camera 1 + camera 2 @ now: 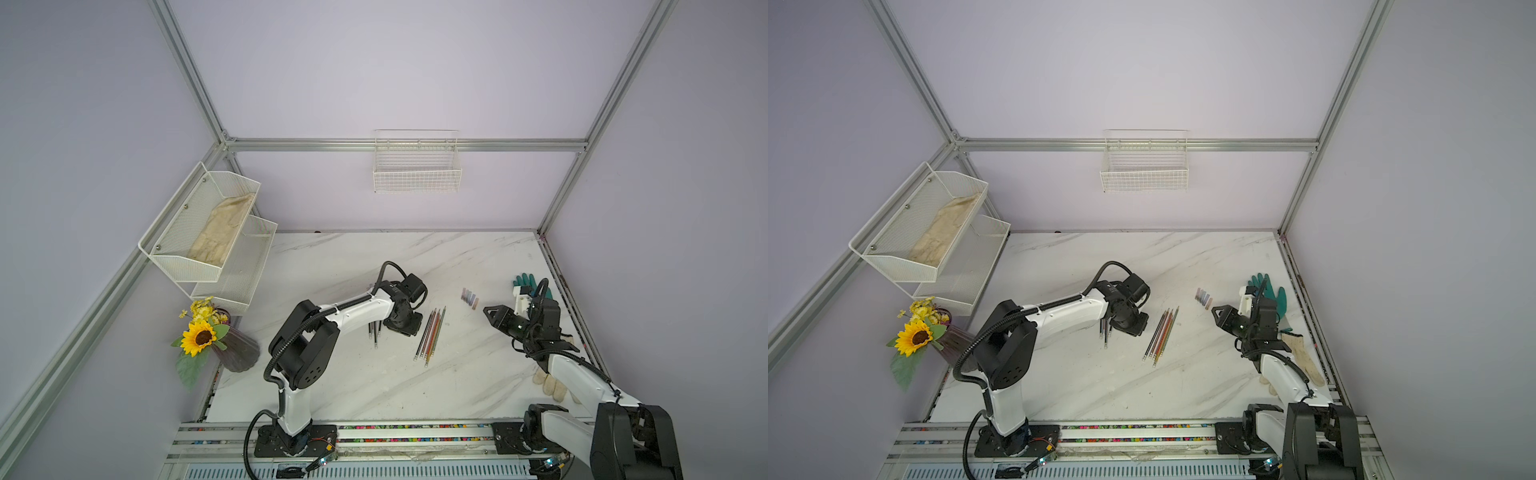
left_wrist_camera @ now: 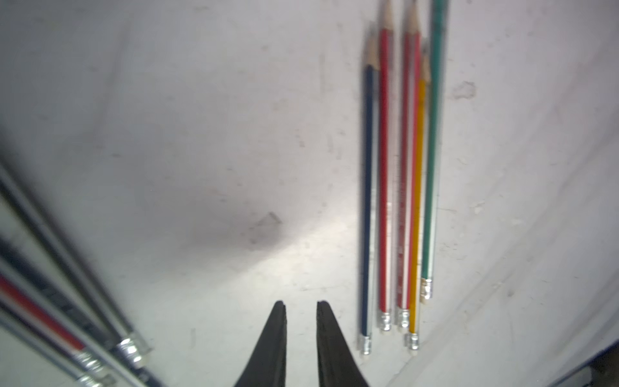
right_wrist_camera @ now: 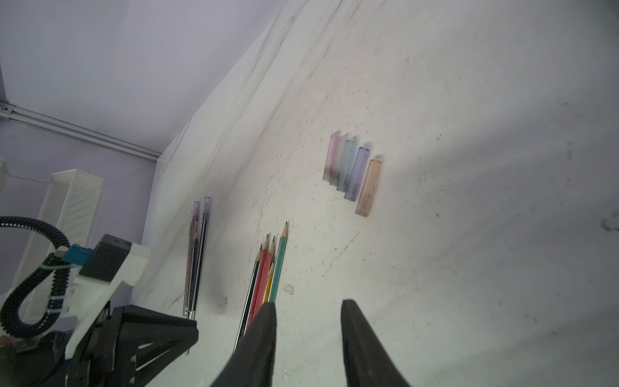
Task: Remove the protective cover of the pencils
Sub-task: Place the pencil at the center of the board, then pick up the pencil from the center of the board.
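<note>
Black-and-white robot arms (image 1: pixel 582 376) are seen nearest in both top views, thin coloured pencils (image 1: pixel 431 334) laid between them on the white marbled surface (image 1: pixel 374 382). Left jaws are shown slightly parted and empty in the left wrist view; right jaws, wider and empty, in the right wrist view.

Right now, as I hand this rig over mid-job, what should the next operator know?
Left gripper: jaws slightly apart, empty, low over the table between the two pencil groups.
Right gripper: open, empty, hovering near the caps.
Done: five bare pencils lie together mid-table; their five caps sit in a row further toward the right arm.
Left: a few capped pencils lie beside the left gripper, covers on; exact count unclear.
</note>
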